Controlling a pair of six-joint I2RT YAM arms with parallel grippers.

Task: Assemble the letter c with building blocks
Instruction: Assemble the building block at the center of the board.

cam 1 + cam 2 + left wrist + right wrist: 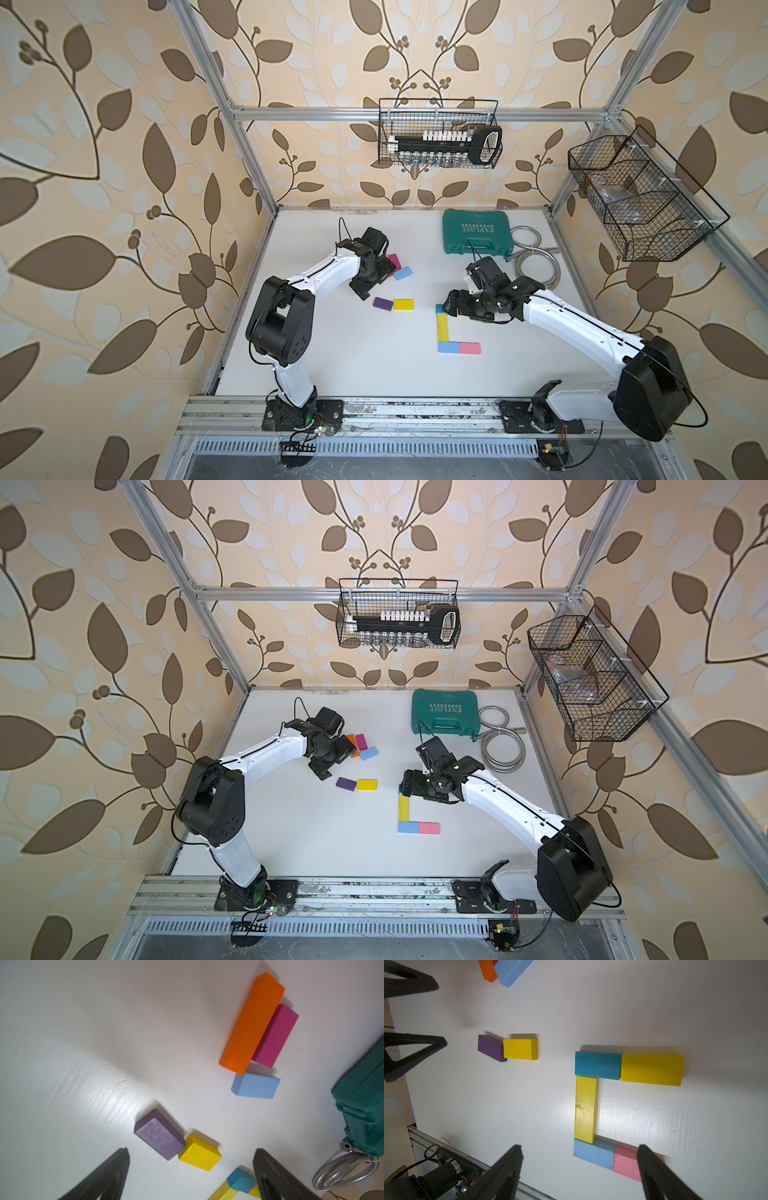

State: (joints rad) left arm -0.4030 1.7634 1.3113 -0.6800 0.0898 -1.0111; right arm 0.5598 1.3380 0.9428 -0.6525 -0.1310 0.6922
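- Reading positions off both top views: clock centred on the white table [332, 365], 12 = back wall.
- The C of building blocks sits at about 4 o'clock, mouth facing 3.
- Spine: long yellow painted bar [585, 1108], running 12 to 6.
- At its 12 end: flat teal block [598, 1065], with a flat yellow block [652, 1069] butted on the 3 side.
- At its 6 end: flat light blue block [593, 1154], with a flat pink block [625, 1162] butted on the 3 side.
- All five lie flat, touching end to end.
- Right gripper [579, 1147] hangs over the C's 12 arm and hides most of it in both top views. Fingers spread wide, nothing between them.
- Left gripper [191, 1150] is at about 10 o'clock, jaws released, holding nothing.
- Spares just off centre toward 9: flat purple block [160, 1136] and short yellow block [199, 1153], corners touching.
- Spares at 11: long orange bar [251, 1022] and magenta block [275, 1035], side by side and touching. A second light blue block [255, 1085] lies right at their near ends.
- Dark green plastic tool case [476, 232] is at 1 o'clock, with a coiled metal hose [536, 257] just beside it at 2.
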